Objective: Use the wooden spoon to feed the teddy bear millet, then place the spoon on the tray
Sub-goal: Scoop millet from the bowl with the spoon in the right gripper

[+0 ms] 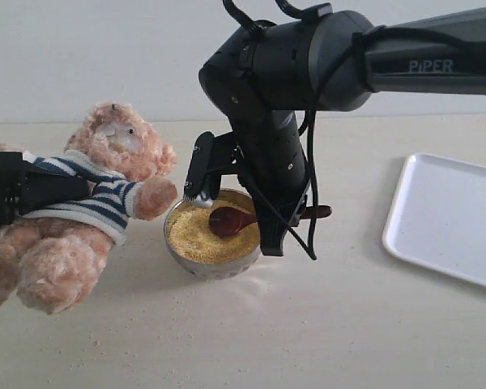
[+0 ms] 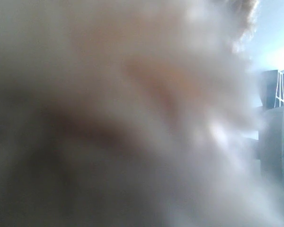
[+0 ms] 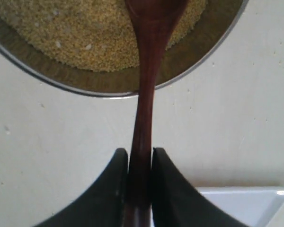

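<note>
Over the metal bowl (image 1: 215, 270), the right gripper (image 3: 139, 161) has its jaws pinched on the wooden spoon (image 1: 231, 220) handle, scoop resting in the millet (image 1: 196, 237). The left gripper (image 1: 40, 190) clasps the teddy bear (image 1: 105, 178) nearby. A tilted lift could scatter grain.

We see a pale cream table (image 1: 332, 332) filling the near and middle ground, smooth and matte, with fine specks scattered over its near part. Along the far side a plain off-white wall (image 1: 81, 57) meets the table's edge, bare and evenly lit. The light is soft and leaves only faint, blurred shadows on the tabletop. In the left wrist view we make out a bright pale-blue patch and a dark upright frame (image 2: 274, 90), too blurred to identify.
</note>
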### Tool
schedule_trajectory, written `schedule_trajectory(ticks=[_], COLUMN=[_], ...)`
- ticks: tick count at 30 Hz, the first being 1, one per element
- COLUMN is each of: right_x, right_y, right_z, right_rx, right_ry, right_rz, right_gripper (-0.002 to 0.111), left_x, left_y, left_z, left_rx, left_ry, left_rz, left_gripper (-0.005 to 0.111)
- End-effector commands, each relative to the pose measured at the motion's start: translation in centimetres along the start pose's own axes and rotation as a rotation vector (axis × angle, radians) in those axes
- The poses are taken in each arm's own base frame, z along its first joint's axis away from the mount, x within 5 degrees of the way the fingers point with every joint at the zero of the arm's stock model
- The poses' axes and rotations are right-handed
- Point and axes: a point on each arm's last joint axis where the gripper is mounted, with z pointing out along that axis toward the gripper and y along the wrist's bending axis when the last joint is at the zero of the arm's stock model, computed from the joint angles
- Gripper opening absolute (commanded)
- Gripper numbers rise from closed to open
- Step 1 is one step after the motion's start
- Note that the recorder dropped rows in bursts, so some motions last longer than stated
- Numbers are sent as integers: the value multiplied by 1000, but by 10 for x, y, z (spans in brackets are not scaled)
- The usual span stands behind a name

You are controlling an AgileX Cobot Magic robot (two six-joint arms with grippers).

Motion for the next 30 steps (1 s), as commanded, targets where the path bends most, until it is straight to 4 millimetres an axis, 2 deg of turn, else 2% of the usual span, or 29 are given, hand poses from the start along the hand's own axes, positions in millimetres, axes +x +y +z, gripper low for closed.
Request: schedule_trajectory(ticks=[1,30], right_x=[-6,-3], right_y=[4,4], right_z=[0,-4], right_rx=[-38,-40], right_ry=[-63,-51], right_rz=[32,88], right_gripper=[0,0], left_x=[1,1], left_y=[-1,-2], left_z=[-1,-1], left_rx=[14,14], left_ry=[-3,-3], left_rz=[-8,1], left_gripper=[5,5])
